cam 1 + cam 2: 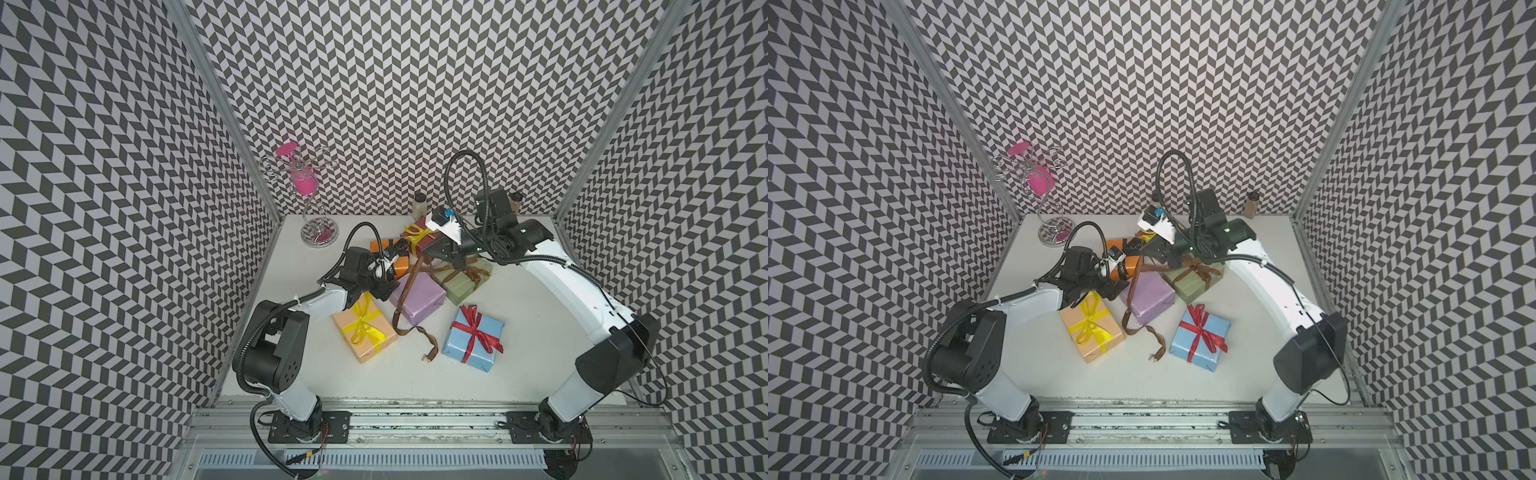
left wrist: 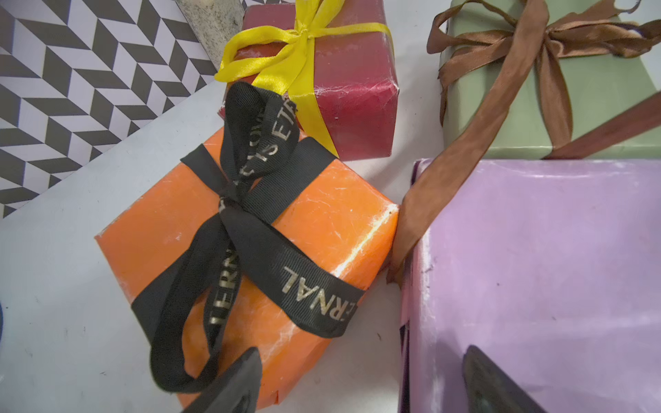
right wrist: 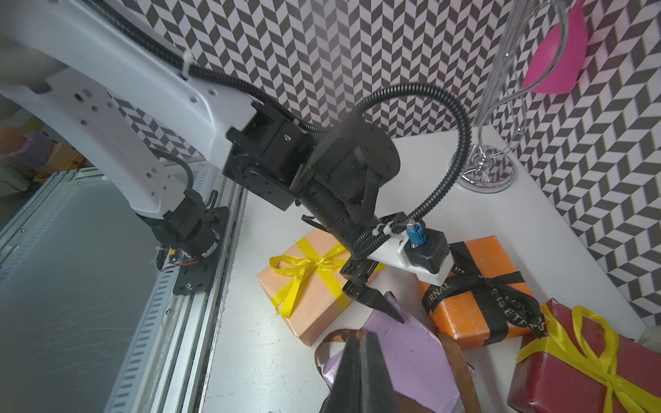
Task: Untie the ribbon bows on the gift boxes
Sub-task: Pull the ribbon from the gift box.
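My right gripper (image 3: 361,336) is shut on the loose brown ribbon (image 1: 409,286) of the lilac box (image 1: 419,301) and holds it up taut above the box; the ribbon's free end trails on the table. My left gripper (image 2: 361,382) is open, one finger (image 2: 236,386) over the orange box (image 2: 171,221), the other over the lilac box (image 2: 536,268). The orange box's black lettered bow (image 2: 243,200) is tied. Also tied are the yellow bows on the dark red box (image 1: 419,235) and peach box (image 1: 363,328), the brown bow on the sage box (image 1: 461,280), and the red bow on the blue box (image 1: 473,338).
A chrome stand with a pink glass (image 1: 309,187) stands at the back left corner. Two spice jars (image 1: 420,204) (image 1: 1251,204) stand against the back wall. Patterned walls close in the table (image 1: 519,374) on three sides.
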Action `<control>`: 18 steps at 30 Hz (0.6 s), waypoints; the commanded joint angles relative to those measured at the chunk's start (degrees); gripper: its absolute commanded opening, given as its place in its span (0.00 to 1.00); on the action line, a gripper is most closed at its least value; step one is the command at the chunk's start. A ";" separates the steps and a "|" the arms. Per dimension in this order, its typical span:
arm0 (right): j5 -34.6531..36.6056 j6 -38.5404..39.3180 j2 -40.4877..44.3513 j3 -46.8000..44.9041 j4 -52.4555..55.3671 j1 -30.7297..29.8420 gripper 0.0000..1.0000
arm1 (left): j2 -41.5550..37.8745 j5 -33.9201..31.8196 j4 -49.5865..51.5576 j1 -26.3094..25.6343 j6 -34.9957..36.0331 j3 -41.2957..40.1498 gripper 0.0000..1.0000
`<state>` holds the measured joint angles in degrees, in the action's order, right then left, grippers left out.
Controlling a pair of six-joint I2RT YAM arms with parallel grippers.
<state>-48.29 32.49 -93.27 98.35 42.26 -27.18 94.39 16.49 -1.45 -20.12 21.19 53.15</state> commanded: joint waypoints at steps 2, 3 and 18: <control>2.22 -2.02 3.86 4.05 -5.99 0.70 0.00 | -1.19 1.26 1.78 0.28 1.31 -0.85 0.88; 2.88 -2.36 4.04 4.60 -6.36 0.88 0.00 | -1.22 1.36 1.80 0.28 1.31 -0.85 0.88; 6.73 -3.12 1.17 21.46 -6.01 3.24 0.00 | -2.32 2.23 1.95 0.10 1.84 -1.39 0.88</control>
<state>-42.09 29.50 -91.96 116.46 38.79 -24.18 93.30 17.93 -1.13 -20.12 21.61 52.51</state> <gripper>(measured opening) 0.047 0.881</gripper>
